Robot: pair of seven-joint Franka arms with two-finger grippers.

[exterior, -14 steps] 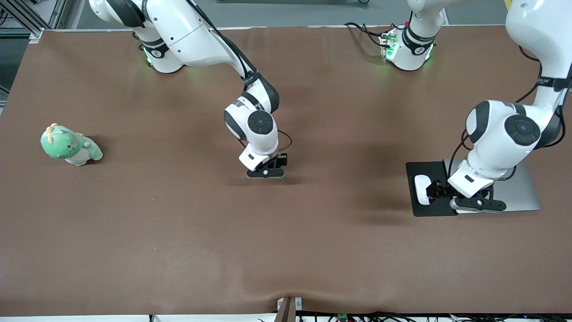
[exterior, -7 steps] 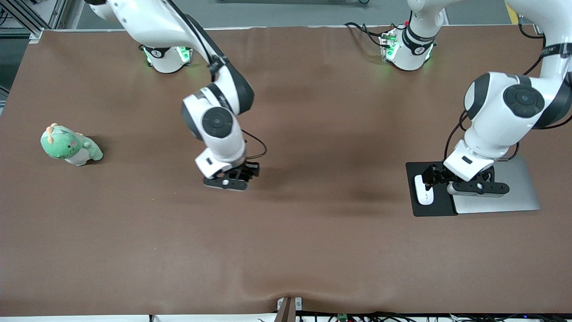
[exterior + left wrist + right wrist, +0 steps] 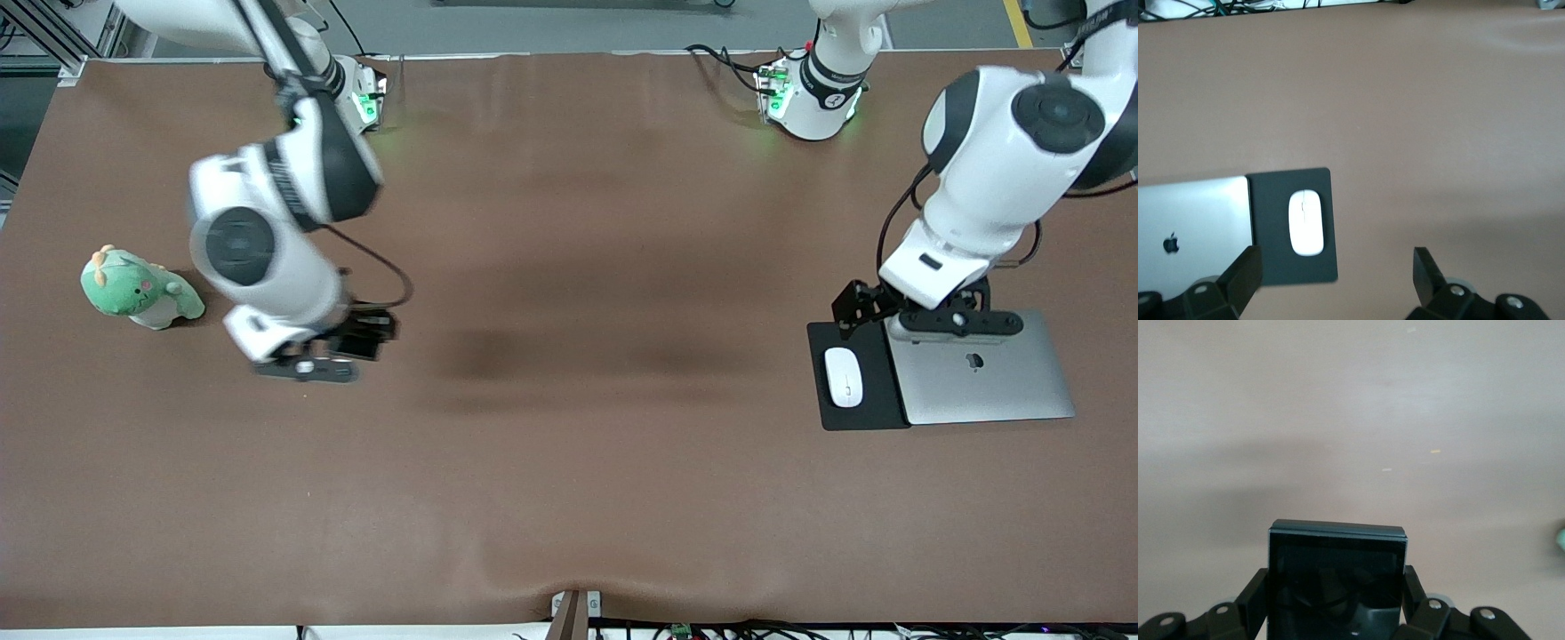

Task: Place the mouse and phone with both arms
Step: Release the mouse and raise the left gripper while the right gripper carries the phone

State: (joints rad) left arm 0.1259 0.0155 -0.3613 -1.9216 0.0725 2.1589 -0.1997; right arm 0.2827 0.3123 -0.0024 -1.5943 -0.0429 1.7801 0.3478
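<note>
Right claw [image 3: 342,342] pinching phone [image 3: 1337,577]; left claw [image 3: 1331,267] spread (above mouse [image 3: 844,377]).

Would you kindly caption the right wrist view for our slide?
Right gripper carries the black phone clamped between its fingers above the brown table.

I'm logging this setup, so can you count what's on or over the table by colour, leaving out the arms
White: 1, the mouse
Black: 2, the phone in the right claw, and the mouse pad
Silver: 1, the laptop
Green: 1, the plush toy
Total: 5
</note>
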